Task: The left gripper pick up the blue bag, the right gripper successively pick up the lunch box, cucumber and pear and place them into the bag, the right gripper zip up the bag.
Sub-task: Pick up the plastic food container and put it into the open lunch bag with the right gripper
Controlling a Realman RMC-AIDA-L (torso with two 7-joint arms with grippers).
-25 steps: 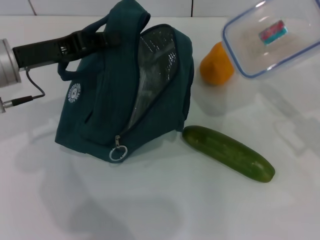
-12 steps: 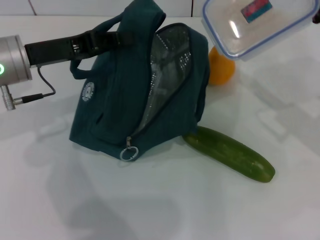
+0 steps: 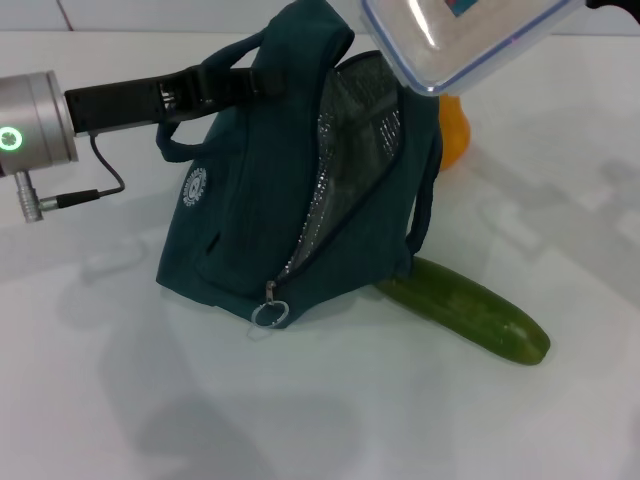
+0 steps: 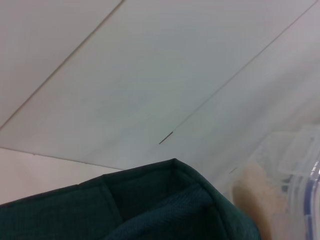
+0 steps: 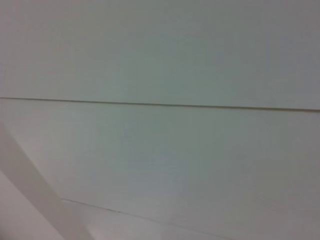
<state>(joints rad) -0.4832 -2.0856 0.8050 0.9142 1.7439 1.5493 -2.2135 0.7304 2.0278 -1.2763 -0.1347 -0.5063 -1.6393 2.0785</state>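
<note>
The blue bag point(image 3: 250, 215) stands tilted on the white table with its zip open and the silver lining showing. My left gripper point(image 3: 240, 80) is shut on the bag's top handle and holds it up from the left. The clear lunch box point(image 3: 450, 35), blue-rimmed, hangs tilted just above the bag's open mouth; only a dark tip of my right gripper point(image 3: 612, 4) shows at the top edge, holding it. The green cucumber point(image 3: 465, 310) lies by the bag's right foot. The orange pear point(image 3: 455, 130) sits behind the bag. The left wrist view shows the bag's top point(image 4: 150, 205) and the lunch box point(image 4: 295, 190).
The zip pull ring point(image 3: 269, 314) hangs at the bag's lower front. A cable point(image 3: 95, 190) trails from the left arm. White table point(image 3: 330, 420) spreads in front of the bag. The right wrist view shows only pale flat surfaces.
The lunch box has travelled left and upward until it is over the bag's opening. The left arm has drawn the bag to the right, so it now covers the cucumber's near end.
</note>
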